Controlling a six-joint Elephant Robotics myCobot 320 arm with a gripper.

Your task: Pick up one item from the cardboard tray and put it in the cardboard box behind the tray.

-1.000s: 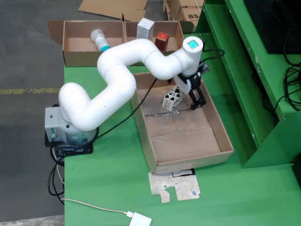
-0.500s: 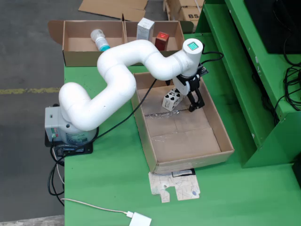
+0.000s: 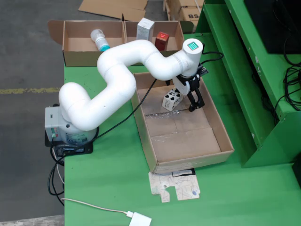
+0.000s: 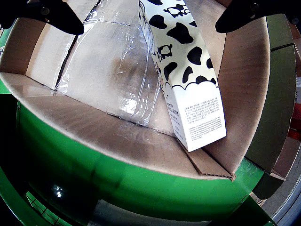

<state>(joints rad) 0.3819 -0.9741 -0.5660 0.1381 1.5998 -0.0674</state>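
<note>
The tool (image 3: 194,102) hangs inside the cardboard tray (image 3: 221,128) on the green worktop (image 3: 108,188) with its dark fingertips (image 4: 61,18) spread wide and empty, so it can straddle the cow-patterned carton (image 4: 188,70). That carton lies between and just below the tips, unclasped, near the tray's corner; the cardboard box (image 3: 75,44) beyond the tool awaits it

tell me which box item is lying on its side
The clear bottle with the teal cap, in the left compartment; the white carton and red box stand upright.
</note>
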